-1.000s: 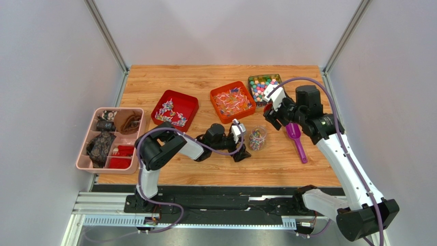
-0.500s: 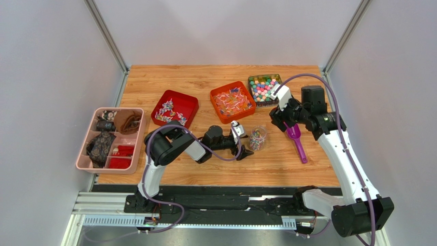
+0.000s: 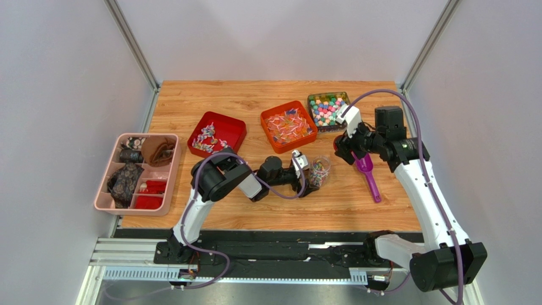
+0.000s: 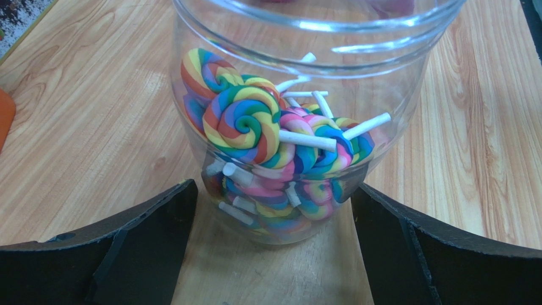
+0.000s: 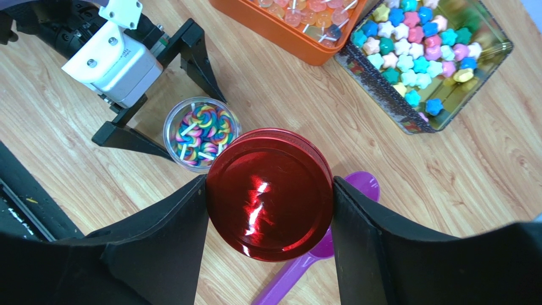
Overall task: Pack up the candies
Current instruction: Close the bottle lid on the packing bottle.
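Left wrist view: rainbow-swirl candies [image 4: 245, 124] on white sticks lie heaped inside the clear jar [image 4: 191, 95]. The left gripper [image 3: 310, 176] stands spread either side of the jar. Right of the jar, the right gripper [image 5: 270, 184] clamps a red lid [image 5: 273, 219].

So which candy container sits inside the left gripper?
The clear jar of rainbow lollipops, straddled by the open left gripper; the red tray, orange tray and star-candy tin sit farther back.

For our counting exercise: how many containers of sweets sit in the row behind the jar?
3: a red tray on the left, an orange tray in the middle, and a tin on the right. None seems hidden.
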